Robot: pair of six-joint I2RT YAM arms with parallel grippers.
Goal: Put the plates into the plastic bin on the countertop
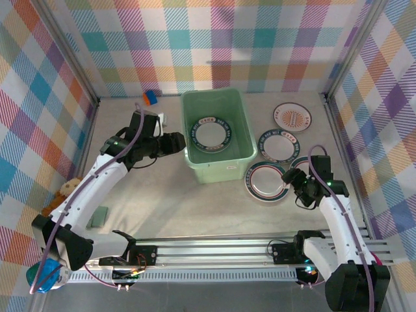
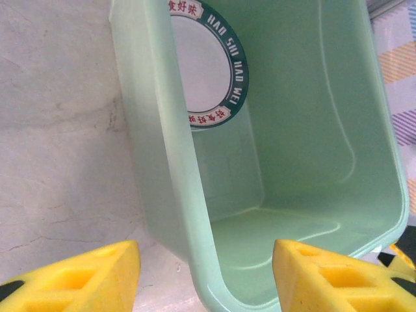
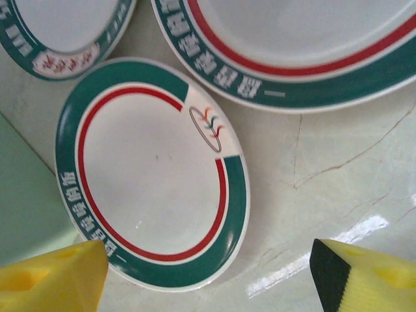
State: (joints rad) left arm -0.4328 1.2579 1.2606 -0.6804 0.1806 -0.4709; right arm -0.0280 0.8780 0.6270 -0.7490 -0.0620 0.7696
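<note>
The plates (image 1: 278, 144) are bound for the plastic bin (image 1: 218, 160), the largest thing on the surface (image 1: 162, 195), standing at centre toward 12 o'clock. One teal-rimmed plate (image 1: 210, 134) lies flat on its floor, with room to spare. Its walls look thin and a little flexible, and it is probably light enough to slide if knocked.

Four plates lie outside at the bin's 3 o'clock. Three of them form a loose column with their edges close together, and the right arm partly hides the fourth. They look rigid and glossy, so likely slippery and liable to chip. Because they lie flat on the stone, the rim is the only hold, with one finger worked under the edge.

The right gripper (image 3: 208, 286) hovers empty with its fingers apart at the 3 o'clock edge of the nearest plate (image 3: 153, 172). The left gripper (image 2: 205, 283), also spread and empty, sits at the bin's 9 o'clock, its fingers to either side of the bin's wall.
</note>
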